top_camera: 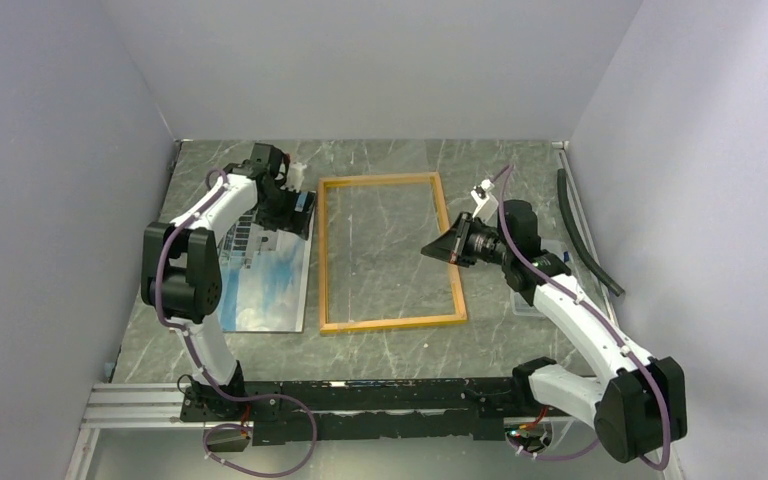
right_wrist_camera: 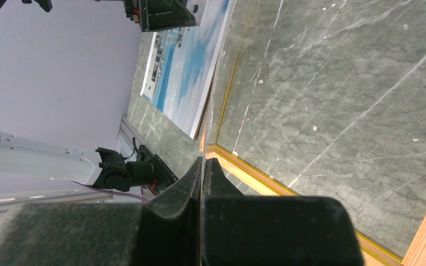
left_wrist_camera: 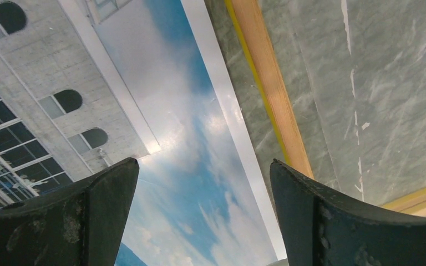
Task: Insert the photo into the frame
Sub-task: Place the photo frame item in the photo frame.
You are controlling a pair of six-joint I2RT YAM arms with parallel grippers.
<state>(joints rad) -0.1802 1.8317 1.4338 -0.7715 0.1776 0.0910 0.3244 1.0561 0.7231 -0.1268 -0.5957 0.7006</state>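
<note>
The fingers (left_wrist_camera: pixel 105 194) of the left gripper (left_wrist_camera: pixel 204 166) stand spread wide with nothing between them, and through the gap the left wrist view shows the photo (left_wrist_camera: pixel 172 100). The photo lies picture side up: pale building with arched windows, blue cloudy sky, a white border along its edge. Seen from above, this gripper (top_camera: pixel 295 205) hangs over the far end of the photo (top_camera: pixel 265 280), which lies flat on the grey marble table (top_camera: pixel 520 170) on the left side. It is just beside the left rail of the frame (top_camera: pixel 392 323), with a narrow strip of table showing between the two in the wrist view. Whether the fingertips touch the print cannot be told. The frame (left_wrist_camera: pixel 272 94) lies flat in the middle of the table, wood-coloured side up with a thin yellow line along its edge, and the marble shows through its pane (nothing lies inside it). The right gripper (right_wrist_camera: pixel 202 160) has its fingers pressed together, holding the edge of a thin clear sheet. From above, it (top_camera: pixel 430 250) is poised over the pane near the frame's right rail, pointing left toward the photo (right_wrist_camera: pixel 183 72).
</note>
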